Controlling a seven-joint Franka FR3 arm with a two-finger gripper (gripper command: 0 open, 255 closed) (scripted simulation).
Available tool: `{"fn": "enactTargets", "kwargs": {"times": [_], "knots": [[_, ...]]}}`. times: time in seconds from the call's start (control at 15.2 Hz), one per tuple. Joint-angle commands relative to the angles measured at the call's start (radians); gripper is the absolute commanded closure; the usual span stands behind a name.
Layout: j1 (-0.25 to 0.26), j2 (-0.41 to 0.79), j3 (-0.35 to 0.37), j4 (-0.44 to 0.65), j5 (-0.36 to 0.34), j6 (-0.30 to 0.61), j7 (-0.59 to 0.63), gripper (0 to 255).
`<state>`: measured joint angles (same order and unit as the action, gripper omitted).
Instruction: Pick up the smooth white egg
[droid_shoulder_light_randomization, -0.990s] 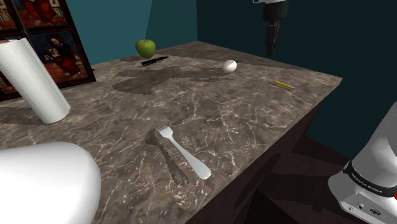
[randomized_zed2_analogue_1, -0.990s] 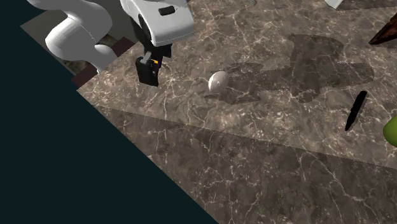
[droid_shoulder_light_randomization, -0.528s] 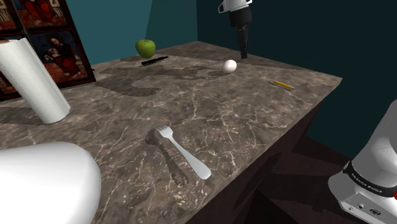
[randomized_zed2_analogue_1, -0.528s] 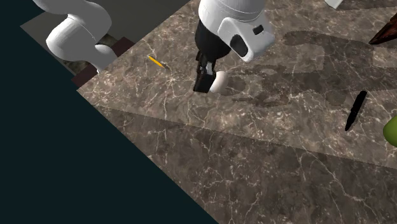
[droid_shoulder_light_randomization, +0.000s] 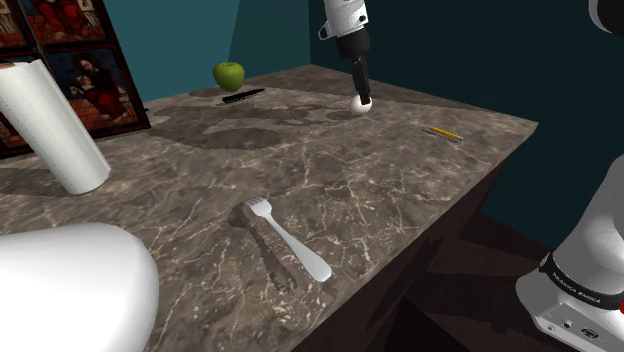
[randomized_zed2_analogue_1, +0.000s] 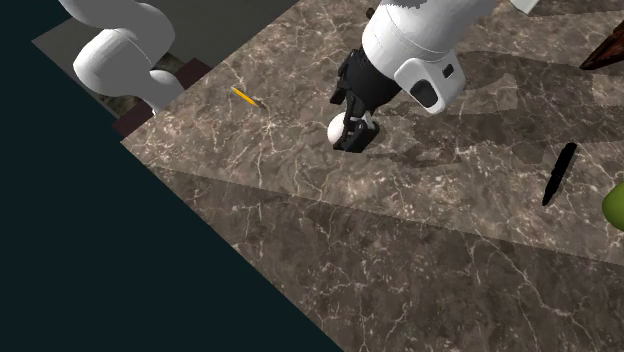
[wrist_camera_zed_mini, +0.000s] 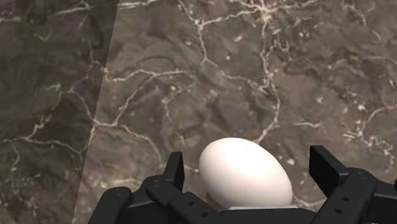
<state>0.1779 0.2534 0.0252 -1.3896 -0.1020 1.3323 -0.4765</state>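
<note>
On the brown marbled bench, the black two-finger hand, released, straddles the smooth white egg; closing gently and centred should keep it from squirting free.

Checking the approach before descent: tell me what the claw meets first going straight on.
Probably the countertop under the claw: the egg lies between its open fingers, untouched. Depth is unclear, so the palm might reach the egg first.

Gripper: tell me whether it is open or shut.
Open: the gripper has its fingers apart, flanking the egg with a gap each side.
</note>
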Motion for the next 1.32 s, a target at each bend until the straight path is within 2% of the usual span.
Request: {"fn": "enactTargets", "kwargs": {"times": [0.0,0.2,0.26,0.86,1.25], "knots": [[0.000,-0.005,0.000,-0.036,0.001,0.031,0.003,0],[-0.001,-0.008,0.000,-0.061,0.001,0.053,0.004,0],[-0.001,-0.008,0.000,-0.062,0.001,0.053,0.004,255],[-0.001,-0.008,0.000,-0.061,0.001,0.053,0.004,255],[0.001,0.008,0.000,0.042,-0.001,-0.034,-0.003,255]]}}
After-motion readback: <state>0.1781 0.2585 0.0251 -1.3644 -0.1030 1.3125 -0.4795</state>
